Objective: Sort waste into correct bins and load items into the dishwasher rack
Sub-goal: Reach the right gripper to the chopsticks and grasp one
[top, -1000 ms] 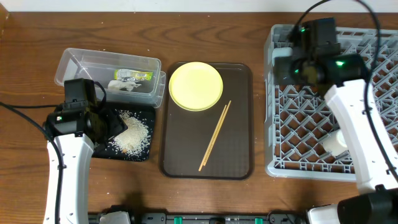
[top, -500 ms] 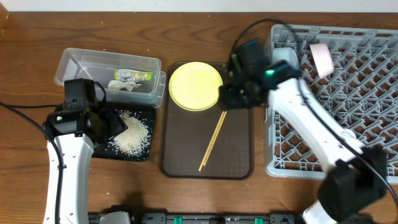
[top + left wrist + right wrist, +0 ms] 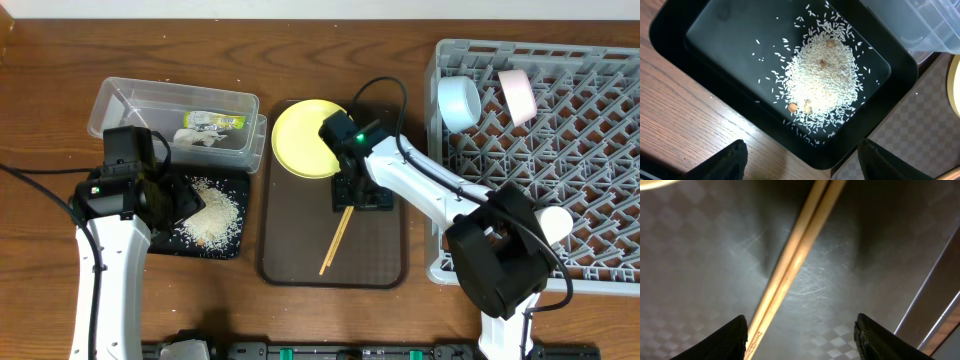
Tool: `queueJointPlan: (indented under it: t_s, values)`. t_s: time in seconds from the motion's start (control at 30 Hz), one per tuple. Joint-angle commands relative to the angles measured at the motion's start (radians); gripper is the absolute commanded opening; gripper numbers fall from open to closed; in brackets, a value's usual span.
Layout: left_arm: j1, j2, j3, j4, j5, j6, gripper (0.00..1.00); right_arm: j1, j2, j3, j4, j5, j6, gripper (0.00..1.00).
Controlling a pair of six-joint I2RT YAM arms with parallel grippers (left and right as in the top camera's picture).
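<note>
Right gripper (image 3: 800, 327): spread wide, low over the large brown serving tray (image 3: 300, 255); straddled the far end of the pair of thin wooden chopsticks (image 3: 790, 265); no contact visible between fingers (image 3: 732, 340) and wood.
Left gripper (image 3: 802, 155): spread wide, held nothing, hovered above the shallow black tray (image 3: 670, 45).
Chopsticks: lay side by side, touching, slanted from far right to near left on the serving tray, just near of the round yellow plate (image 3: 300, 140).
Leftovers: loose white rice-like grains (image 3: 820, 85) heaped in the black tray, a few brown bits among them.
Clear plastic tub (image 3: 130, 100): stood far of the black tray; held the small green-and-yellow printed wrapper (image 3: 213, 122) and white crumpled scraps (image 3: 200, 138).
Large grey lattice dishwasher rack (image 3: 580, 150): stood at right; carried the light-blue bowl (image 3: 460, 100) and pale pink bowl (image 3: 518, 92) tipped on edge at its far side, and the small white cup (image 3: 553, 222) nearer.
Surface: brown wood-grain table (image 3: 230, 310).
</note>
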Motion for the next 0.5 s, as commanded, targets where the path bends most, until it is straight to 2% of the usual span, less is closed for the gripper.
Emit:
queueJointPlan:
  t_s: [0.0,0.27,0.47]
  values:
    - [0.005,-0.002,-0.003,-0.002,-0.005,-0.006,0.73,0.014,0.015,-0.042,0.019,0.032,0.047,0.67]
    - [0.005,-0.002,-0.003,-0.002,-0.005,-0.006,0.74,0.014,0.015,-0.143,0.111,0.031,0.057,0.67]
    - [0.005,-0.002,-0.003,-0.003,-0.005,-0.006,0.74,0.013,0.015,-0.156,0.114,0.065,0.058,0.67]
